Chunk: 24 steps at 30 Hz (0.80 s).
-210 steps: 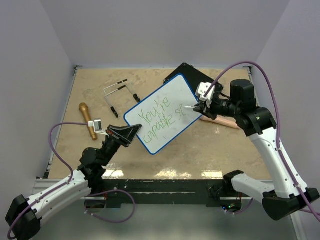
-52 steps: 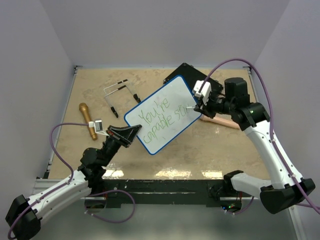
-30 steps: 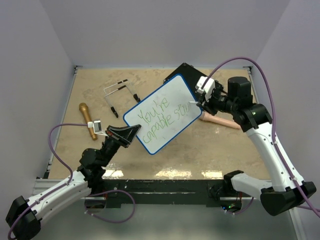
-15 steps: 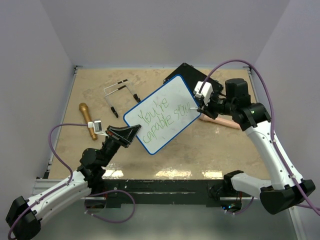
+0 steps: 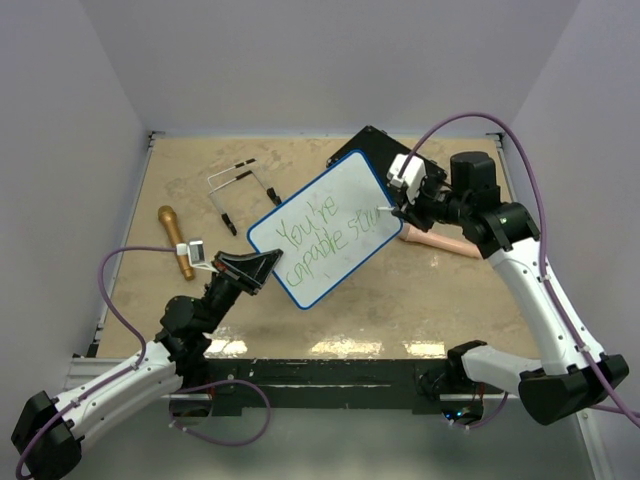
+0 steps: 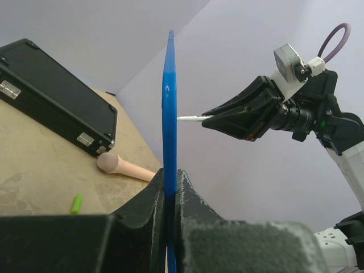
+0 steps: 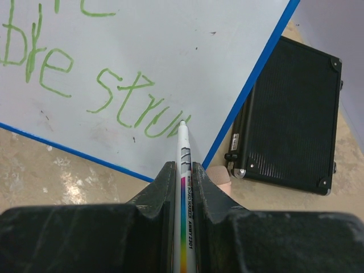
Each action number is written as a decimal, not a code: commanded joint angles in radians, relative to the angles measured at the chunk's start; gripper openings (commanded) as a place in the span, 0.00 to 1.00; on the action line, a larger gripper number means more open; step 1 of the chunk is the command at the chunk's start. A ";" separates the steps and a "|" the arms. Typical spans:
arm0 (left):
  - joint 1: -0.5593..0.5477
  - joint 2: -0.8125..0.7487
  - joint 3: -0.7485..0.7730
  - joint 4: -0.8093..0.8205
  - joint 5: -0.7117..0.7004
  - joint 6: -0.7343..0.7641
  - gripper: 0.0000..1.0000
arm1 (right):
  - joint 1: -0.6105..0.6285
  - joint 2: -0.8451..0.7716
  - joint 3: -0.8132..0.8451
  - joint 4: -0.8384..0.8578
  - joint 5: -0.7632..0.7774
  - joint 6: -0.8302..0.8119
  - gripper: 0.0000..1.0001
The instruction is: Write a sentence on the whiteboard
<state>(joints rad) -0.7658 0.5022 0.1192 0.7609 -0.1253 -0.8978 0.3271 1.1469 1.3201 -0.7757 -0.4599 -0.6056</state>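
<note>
Right jaws are clamping the marker (image 7: pixel 185 162), tip meeting the whiteboard (image 5: pixel 345 190) just ahead at the sentence's (image 7: pixel 136 108) last letters; left jaws are pinching the board's edge between them. Little space is remaining before the rim, so letters risk running off

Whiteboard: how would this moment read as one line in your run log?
left jaws: shut on whiteboard edge | right jaws: shut on marker | tip: at board after "stru" | sentence: "You're capable stru", unfinished
</note>
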 commanded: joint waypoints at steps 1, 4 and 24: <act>0.002 -0.016 0.025 0.178 0.012 -0.020 0.00 | -0.002 -0.007 0.042 0.099 0.035 0.050 0.00; 0.002 -0.017 0.025 0.178 0.010 -0.021 0.00 | -0.002 -0.006 0.042 0.107 0.047 0.063 0.00; 0.003 -0.024 0.025 0.173 0.007 -0.018 0.00 | -0.002 -0.010 0.010 -0.043 0.049 -0.026 0.00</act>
<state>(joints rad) -0.7658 0.5026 0.1192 0.7609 -0.1246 -0.8974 0.3267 1.1469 1.3235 -0.7952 -0.4099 -0.6075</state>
